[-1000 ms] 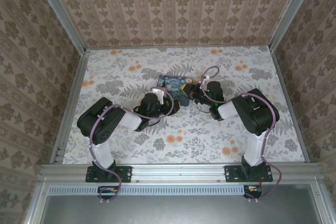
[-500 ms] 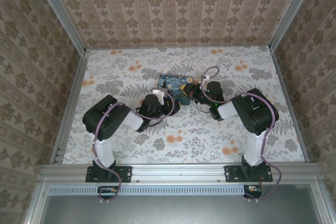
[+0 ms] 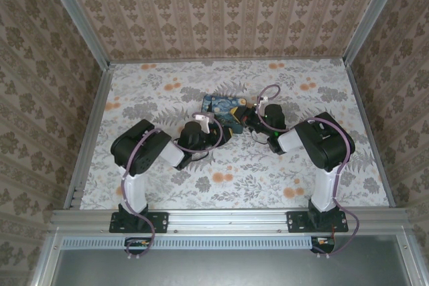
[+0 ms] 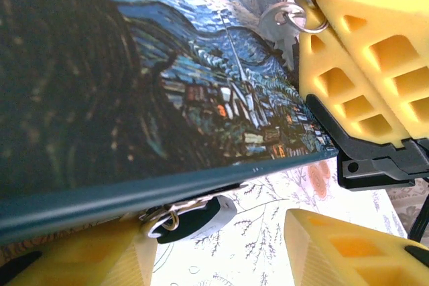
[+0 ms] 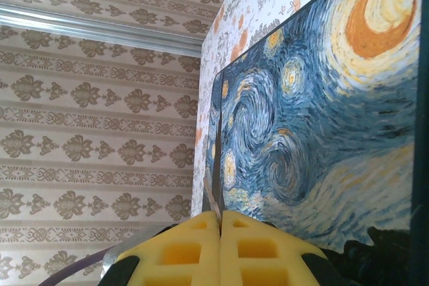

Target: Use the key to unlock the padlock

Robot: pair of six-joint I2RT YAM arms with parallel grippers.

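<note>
Table [image 3: 297, 171]: floral-printed top, its near edge cut off behind the rail that carries the arm bases.

Tin [image 3: 224, 107]: rectangular, with a starry-night print, lying flat near the table's middle between the two wrists. The lid is down, so its contents cannot be seen. From the top view its near edge is partly covered by the left gripper.

Left gripper [image 4: 218, 236]: the yellow fingers stand well apart at the tin's near edge and grip nothing. Both are cut off by the frame's lower border.

Right gripper [image 5: 220, 226]: the pads are pressed together at the tin's side, with a thin metal sliver pinched between them.

Padlock [image 4: 194, 218]: small and part grey, part dark, tucked under the tin's overhanging rim between the left fingers and nearer the left one. Its shackle is mostly hidden.

Key [image 4: 280, 23]: it sits on a wire ring at the right gripper's fingertip, over the tin lid. The blade is hard to make out.
</note>
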